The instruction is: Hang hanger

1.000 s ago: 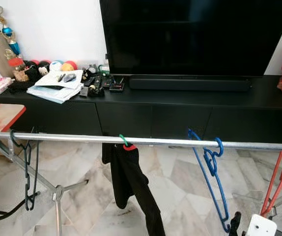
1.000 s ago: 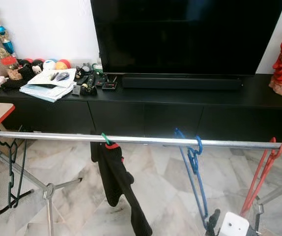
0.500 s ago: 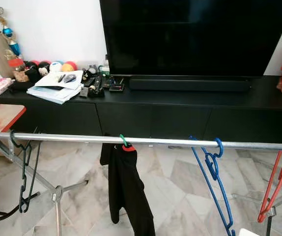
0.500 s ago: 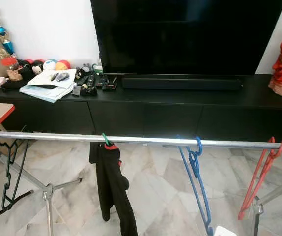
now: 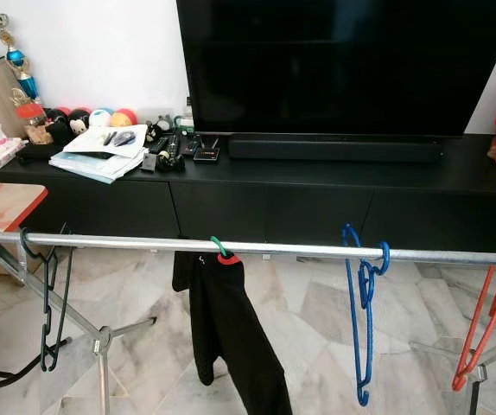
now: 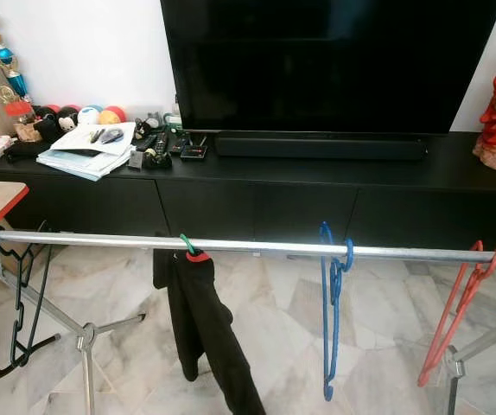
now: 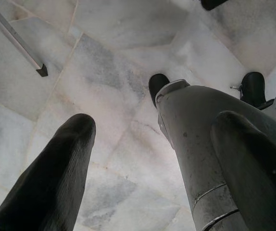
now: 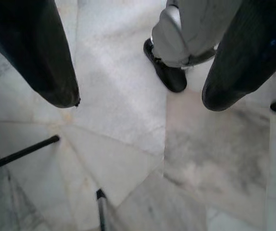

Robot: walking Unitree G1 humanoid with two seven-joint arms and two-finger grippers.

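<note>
Your blue plastic hanger [image 5: 362, 303] hung by its hook on the long silver metal rail [image 5: 127, 243], between the black garment on a green-hooked hanger [image 5: 226, 333] and the red plastic hanger [image 5: 483, 322] at the rail's right end. Both the left hand [image 7: 147, 159] and right hand [image 8: 138, 57] pointed at the marble floor [image 8: 123, 144], fingers apart, holding nothing. If you bumped the light rail while turning away, the shallow hook could have slipped off.

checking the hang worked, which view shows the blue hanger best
The left eye view: the blue hanger hangs whole from the metal rail, hook to bottom tip. The right eye view shows it too, slimmer. The wrist views face the marble floor.
</note>
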